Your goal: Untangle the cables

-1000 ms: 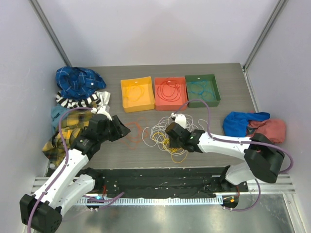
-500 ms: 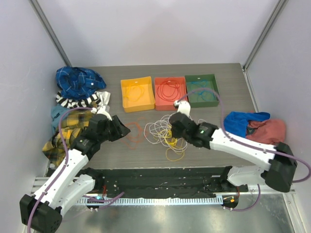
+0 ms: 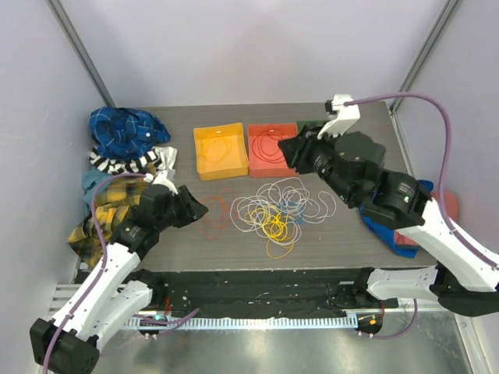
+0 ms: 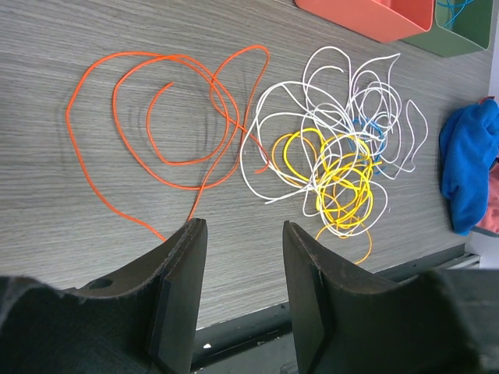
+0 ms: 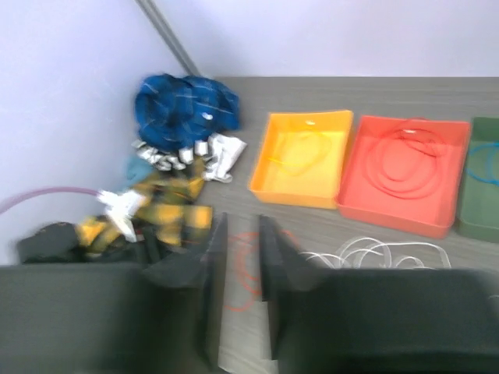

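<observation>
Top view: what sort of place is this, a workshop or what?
Likely a robotics lab test cell: two white-and-black robot arms bolted to a grey wood-grain table, with a row of coloured plastic trays beside tangled thin wire loops.

We see a yellow plastic tray (image 3: 209, 166) beside a red plastic tray (image 3: 261, 167) on the grey wooden counter (image 3: 327, 243), and coloured cloths (image 3: 123, 131) at its left edge.
</observation>
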`<act>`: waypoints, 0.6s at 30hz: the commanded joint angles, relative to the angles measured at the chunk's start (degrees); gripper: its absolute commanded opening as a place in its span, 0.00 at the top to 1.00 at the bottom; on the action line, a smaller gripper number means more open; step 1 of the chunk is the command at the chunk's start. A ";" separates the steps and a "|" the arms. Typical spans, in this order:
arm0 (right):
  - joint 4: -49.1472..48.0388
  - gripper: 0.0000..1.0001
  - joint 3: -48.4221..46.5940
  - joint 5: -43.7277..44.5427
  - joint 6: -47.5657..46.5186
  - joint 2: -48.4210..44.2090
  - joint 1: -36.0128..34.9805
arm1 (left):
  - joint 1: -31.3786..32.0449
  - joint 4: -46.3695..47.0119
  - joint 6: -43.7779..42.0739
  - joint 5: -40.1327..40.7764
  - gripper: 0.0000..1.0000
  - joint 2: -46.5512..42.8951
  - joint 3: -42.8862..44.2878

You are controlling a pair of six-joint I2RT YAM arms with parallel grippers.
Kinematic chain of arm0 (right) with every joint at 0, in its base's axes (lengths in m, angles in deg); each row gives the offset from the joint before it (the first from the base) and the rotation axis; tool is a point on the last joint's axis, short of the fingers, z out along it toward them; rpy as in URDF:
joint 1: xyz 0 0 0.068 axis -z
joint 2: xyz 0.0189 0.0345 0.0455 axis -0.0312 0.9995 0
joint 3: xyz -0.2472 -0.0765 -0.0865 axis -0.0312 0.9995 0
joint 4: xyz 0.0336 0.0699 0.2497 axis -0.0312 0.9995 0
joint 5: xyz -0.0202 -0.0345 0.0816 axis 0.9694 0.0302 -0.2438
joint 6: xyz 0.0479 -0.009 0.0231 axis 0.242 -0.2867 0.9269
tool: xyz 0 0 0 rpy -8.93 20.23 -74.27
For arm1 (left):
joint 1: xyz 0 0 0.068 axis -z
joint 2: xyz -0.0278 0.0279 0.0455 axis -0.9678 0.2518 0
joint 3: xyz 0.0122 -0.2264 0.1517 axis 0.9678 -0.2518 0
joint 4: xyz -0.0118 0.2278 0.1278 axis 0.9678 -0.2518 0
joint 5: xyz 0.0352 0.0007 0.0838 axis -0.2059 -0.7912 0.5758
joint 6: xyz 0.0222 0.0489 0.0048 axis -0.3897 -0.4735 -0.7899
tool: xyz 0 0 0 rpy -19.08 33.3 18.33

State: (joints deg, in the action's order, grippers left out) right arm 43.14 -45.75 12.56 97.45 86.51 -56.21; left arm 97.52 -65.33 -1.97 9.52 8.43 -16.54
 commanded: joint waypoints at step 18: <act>-9.40 0.43 48.83 -4.62 11.88 4.50 -0.10 | 0.13 0.02 -0.13 -0.02 0.52 -0.97 -0.77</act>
State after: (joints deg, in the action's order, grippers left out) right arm 39.88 0.81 8.98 107.09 90.32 -56.21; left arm 97.52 -66.25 -1.95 9.73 7.27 -17.02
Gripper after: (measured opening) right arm 0.573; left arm 0.483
